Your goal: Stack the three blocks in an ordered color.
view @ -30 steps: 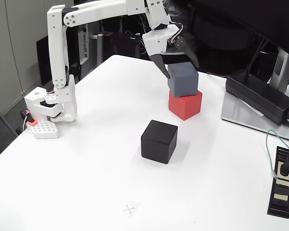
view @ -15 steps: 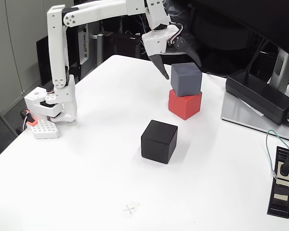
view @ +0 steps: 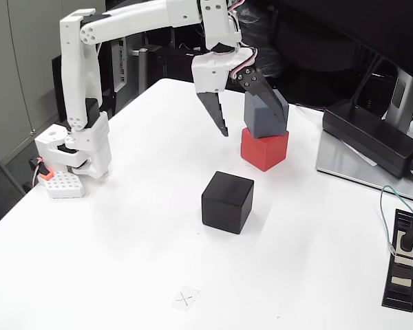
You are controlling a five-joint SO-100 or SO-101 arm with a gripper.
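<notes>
In the fixed view a gray block (view: 268,118) rests on top of a red block (view: 265,149) at the back middle of the white table (view: 124,240). A black block (view: 227,201) stands alone on the table in front of that pair. My gripper (view: 254,121) hangs open just left of the gray block. Its left finger (view: 217,115) points down to the left of the stack, and its right finger (view: 263,88) crosses in front of the gray block's upper left corner. Nothing is held between them.
A long black power adapter (view: 368,137) lies on a silver plate (view: 344,166) at the right. A black power strip (view: 403,260) with a green cable sits at the right edge. The arm's base (view: 72,155) stands at the left. A small X mark (view: 186,298) is near the front.
The gripper has let go of the gray block, opened wide and swung toward the camera beside the stack. The gray block stays on the red one.
</notes>
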